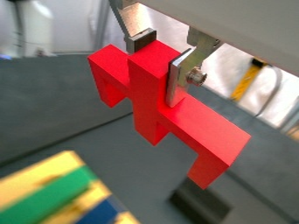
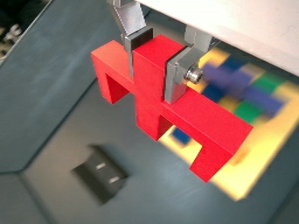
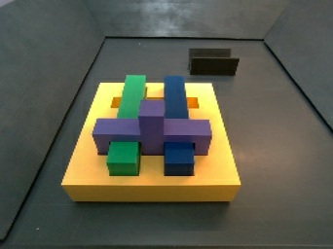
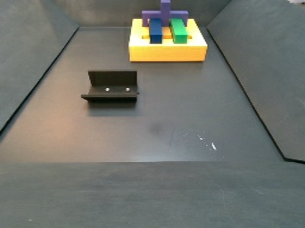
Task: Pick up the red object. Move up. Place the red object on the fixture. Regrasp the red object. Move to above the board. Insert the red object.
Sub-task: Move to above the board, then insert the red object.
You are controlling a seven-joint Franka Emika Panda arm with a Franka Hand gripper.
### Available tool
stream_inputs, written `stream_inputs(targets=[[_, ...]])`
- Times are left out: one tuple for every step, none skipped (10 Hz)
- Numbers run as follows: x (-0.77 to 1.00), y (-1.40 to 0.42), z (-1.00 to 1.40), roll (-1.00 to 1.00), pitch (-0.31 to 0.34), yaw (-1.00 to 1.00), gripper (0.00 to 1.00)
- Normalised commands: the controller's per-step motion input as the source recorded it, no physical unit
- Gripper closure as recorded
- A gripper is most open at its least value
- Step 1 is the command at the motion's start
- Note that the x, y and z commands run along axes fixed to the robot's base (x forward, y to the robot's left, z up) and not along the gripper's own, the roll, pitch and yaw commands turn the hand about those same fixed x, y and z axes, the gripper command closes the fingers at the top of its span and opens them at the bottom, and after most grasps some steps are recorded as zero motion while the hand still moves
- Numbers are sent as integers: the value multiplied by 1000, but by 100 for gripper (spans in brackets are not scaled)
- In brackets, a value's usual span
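Red block hangs clamped in the pincer, well above the floor; both wrist views show the silver fingers closed on its central upright, with the crossbar running out to either side and its short prongs pointing down. The long axis of the block lies along the line between the fingers. In a wrist view the fixture sits on the dark floor below and off to one side of the block, while the board with its blue and green bars lies below on the opposite side. So the block is held between the two, nearer overhead to the board's edge, I judge; whichever target comes next, the move turns on a sideways shift before any descent. Neither side view shows the arm, only the fixture and the board well apart. No brand, label or writing can be read anywhere.
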Motion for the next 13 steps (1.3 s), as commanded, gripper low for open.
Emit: stream_inputs(targets=[[-303,-329,54,-1000,125,-2,100],[-148,-151,22,-1000,121,2,100],[-120,-93,31,-1000,95,11,100],[-97,-35,8,-876,59,10,100],[-77,1,9,-664,24,7,100],[-61,9,3,-400,-5,0,100],[-44,4,2,-213,-17,2,100],[31,0,-11,0,0,0,100],[103,26,-486,14,-47,0,100],[57,3,-811,106,-53,0,100],[0,0,-991,106,-84,0,100],[0,23,-1000,47,-106,0,100],[-134,46,-1000,13,-120,-31,100]])
